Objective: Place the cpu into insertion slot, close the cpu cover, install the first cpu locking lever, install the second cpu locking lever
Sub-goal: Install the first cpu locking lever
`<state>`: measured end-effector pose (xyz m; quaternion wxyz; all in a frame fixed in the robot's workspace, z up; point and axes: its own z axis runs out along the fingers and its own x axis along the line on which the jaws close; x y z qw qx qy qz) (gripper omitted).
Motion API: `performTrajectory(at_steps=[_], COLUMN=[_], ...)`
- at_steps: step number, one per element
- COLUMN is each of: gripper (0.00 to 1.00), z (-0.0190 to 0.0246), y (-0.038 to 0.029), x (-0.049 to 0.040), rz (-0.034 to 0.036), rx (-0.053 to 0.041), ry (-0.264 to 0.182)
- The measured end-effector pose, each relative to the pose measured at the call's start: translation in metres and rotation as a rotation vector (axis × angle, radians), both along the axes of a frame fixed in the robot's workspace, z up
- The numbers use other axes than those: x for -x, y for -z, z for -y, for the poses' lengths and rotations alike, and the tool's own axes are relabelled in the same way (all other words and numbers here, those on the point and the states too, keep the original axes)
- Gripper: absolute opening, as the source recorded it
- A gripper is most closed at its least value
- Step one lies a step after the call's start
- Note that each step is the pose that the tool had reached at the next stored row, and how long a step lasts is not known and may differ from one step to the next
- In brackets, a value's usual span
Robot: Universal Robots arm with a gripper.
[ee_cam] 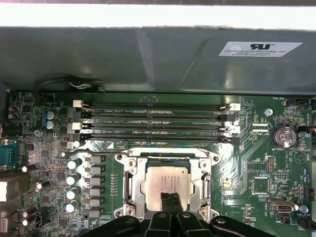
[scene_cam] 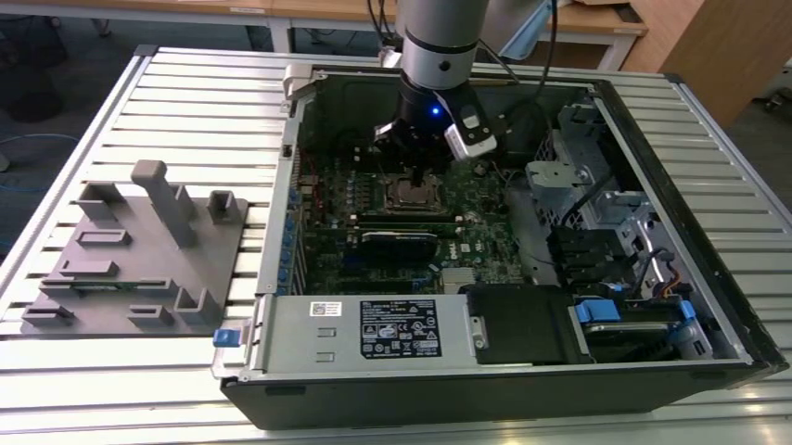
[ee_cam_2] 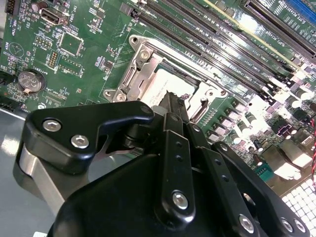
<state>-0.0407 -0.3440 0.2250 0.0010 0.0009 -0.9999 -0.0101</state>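
Slatted metal table (scene_cam: 185, 93), bearing open computer case (scene_cam: 495, 397), grey fixture block (scene_cam: 130, 273)

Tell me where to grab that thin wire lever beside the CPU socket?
I'd take the locking lever at its free end, which juts past the cpu cover. Come from above, since the wire lies flat near the circuit board.

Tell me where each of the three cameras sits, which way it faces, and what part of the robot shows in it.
Exterior view: off the arm, high up, looking down into the open computer case; shows the arm and tool.
First wrist view: on the arm, facing the motherboard squarely, toward the memory slots; shows the tool's tips.
Second wrist view: on the arm, slanting across the tool's linkage onto the motherboard.
Shared: both wrist views show the tool at the cpu.
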Motion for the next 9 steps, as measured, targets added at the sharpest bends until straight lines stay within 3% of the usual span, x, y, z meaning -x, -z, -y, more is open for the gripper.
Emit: performTrajectory(at_steps=[6,9], gripper=[0.10,0.10], z=[0.0000,0.0000], y=[-0.0004,-0.0039], x=[0.0000,0.0000], rz=[0.0000,0.0000], rx=[0.0000,0.0000], ry=[0.000,0.000])
